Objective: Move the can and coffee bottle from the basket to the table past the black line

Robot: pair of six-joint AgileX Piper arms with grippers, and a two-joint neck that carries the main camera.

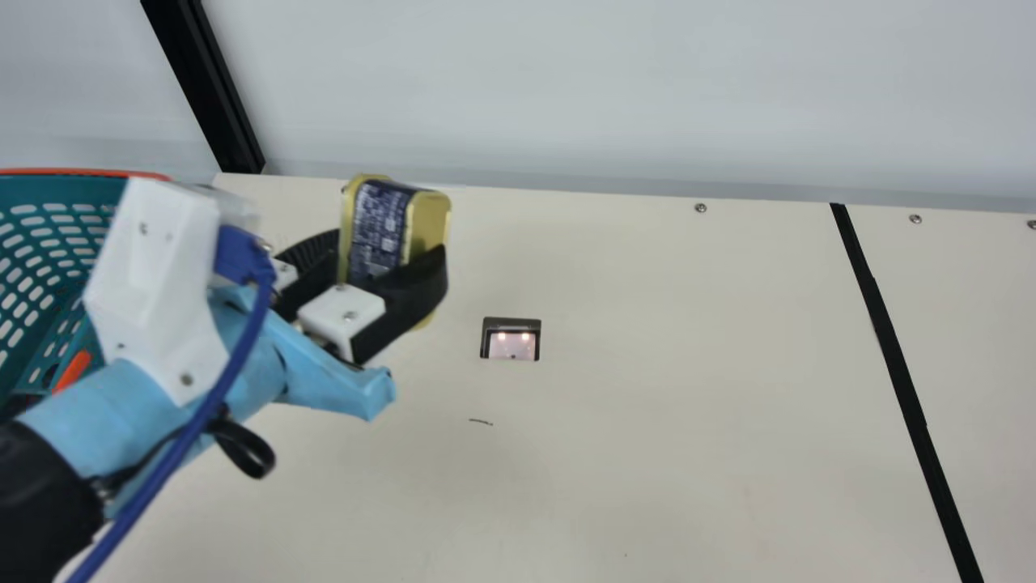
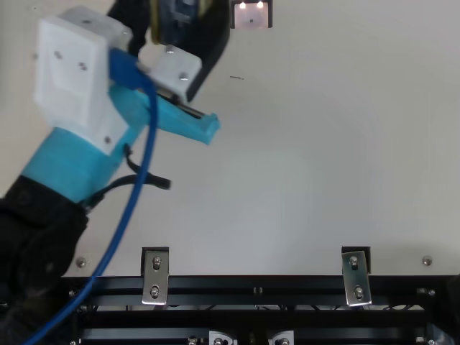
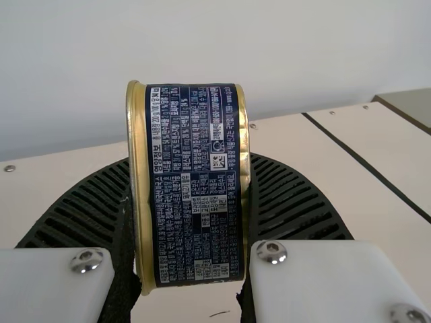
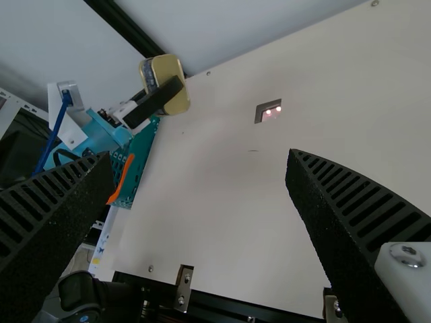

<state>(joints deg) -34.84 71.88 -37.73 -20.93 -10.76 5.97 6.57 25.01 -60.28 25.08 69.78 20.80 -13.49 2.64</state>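
Observation:
In the main view my left gripper (image 1: 388, 279) is shut on the gold can with a dark blue label (image 1: 379, 223), held above the table's left part, just right of the basket (image 1: 48, 243). The left wrist view shows the can (image 3: 195, 182) squeezed between both ribbed fingers of my left gripper (image 3: 190, 222). The black line (image 1: 898, 364) runs down the table's right side, well away from the can. In the right wrist view my right gripper (image 4: 202, 182) is open, its fingers wide apart with nothing between them.
A small dark-framed recess (image 1: 511, 338) with two lights is set in the cream table (image 1: 688, 389). Behind the table stands a pale wall with a black post (image 1: 210, 89). Metal brackets (image 2: 356, 277) line the table's front edge.

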